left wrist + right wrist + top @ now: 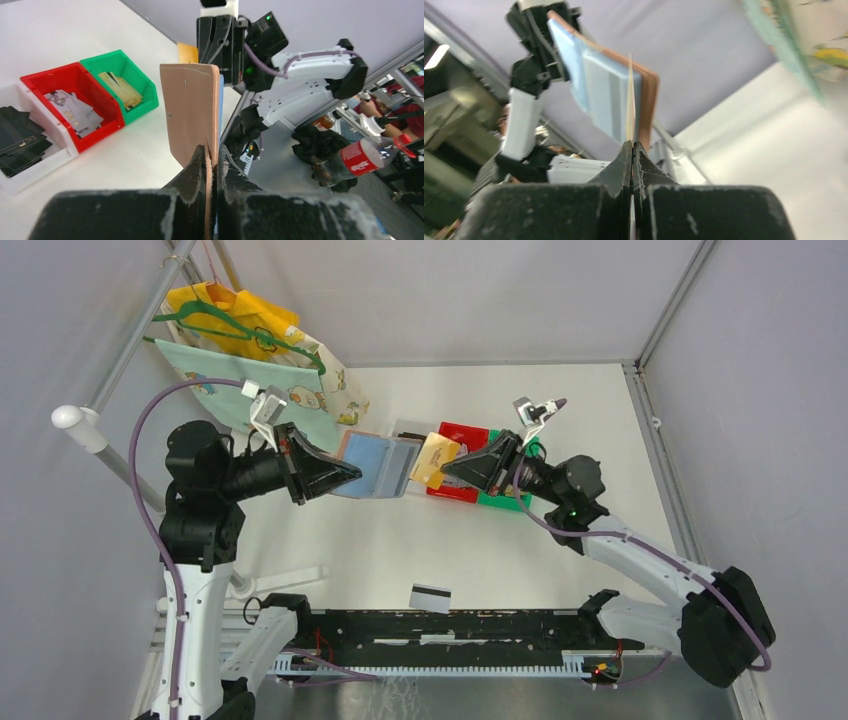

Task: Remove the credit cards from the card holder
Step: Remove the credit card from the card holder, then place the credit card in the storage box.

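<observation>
My left gripper (352, 472) is shut on the edge of the open card holder (375, 464) and holds it in the air over the table; its light blue and clear pockets face up, its reddish-brown back (192, 115) shows in the left wrist view. My right gripper (447, 468) is shut on a yellow credit card (432, 459) at the holder's right edge; in the right wrist view the card (630, 102) is edge-on against the pockets (599, 95). A white credit card with a black stripe (429, 597) lies on the table near the front.
White (408, 430), red (465, 436) and green (505, 499) bins sit behind and under the grippers; they also show in the left wrist view (75, 107), holding several cards. Clothes on a green hanger (250, 335) hang from a rack at back left. A black rail (450, 625) runs along the front edge.
</observation>
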Tool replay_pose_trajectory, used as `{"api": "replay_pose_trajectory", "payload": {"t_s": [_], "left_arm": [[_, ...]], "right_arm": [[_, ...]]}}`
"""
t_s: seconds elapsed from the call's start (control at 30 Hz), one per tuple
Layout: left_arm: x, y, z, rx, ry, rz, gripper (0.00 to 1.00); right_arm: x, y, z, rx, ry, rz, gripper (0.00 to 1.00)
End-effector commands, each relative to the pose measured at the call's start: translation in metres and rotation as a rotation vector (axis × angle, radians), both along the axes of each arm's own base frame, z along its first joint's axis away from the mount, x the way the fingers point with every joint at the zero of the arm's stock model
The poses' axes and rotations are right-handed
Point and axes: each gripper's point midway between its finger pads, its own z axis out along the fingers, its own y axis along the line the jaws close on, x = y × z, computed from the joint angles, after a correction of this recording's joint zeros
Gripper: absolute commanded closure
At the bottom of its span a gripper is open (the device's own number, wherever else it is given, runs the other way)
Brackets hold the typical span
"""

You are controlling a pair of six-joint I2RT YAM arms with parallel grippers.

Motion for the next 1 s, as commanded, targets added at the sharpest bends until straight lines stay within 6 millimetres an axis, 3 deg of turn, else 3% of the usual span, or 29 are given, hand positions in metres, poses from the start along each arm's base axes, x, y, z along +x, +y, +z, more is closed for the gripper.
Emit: {"api": "replay_pose_trajectory", "payload": {"t_s": [0.0, 0.07, 0.27, 0.37, 0.47, 0.73, 0.9, 0.97], "left_arm": [[-0.005, 0.006, -0.009, 0.114, -0.151, -0.013, 0.97], [-0.008, 0.007, -0.022, 0.157, -0.164, -0.033, 0.94], [-0.009, 0.008, -0.058, 0.222, -0.055, -0.119, 0.93], [-0.012, 0.01, -0.07, 0.252, -0.035, -0.158, 0.94], [-0.017, 0.011, -0.074, 0.269, -0.062, -0.174, 0.95], [-0.029, 0.009, -0.069, 0.256, -0.117, -0.197, 0.96], [-0.029, 0.01, -0.069, 0.261, -0.141, -0.204, 0.97], [-0.028, 0.011, -0.074, 0.277, -0.15, -0.199, 0.97]], "right_arm": [[0.029, -0.027, -0.04, -0.25, 0.002, -0.142, 1.0], [0.053, -0.045, -0.075, -0.43, 0.047, -0.24, 1.0], [0.107, -0.106, -0.149, -0.747, 0.198, -0.44, 1.0], [0.128, -0.137, -0.174, -0.835, 0.26, -0.552, 1.0], [0.143, -0.156, -0.19, -0.917, 0.287, -0.63, 1.0], [0.174, -0.161, -0.223, -1.018, 0.339, -0.645, 1.0], [0.182, -0.16, -0.244, -1.062, 0.362, -0.628, 0.99], [0.183, -0.16, -0.247, -1.07, 0.367, -0.625, 0.88]]}}
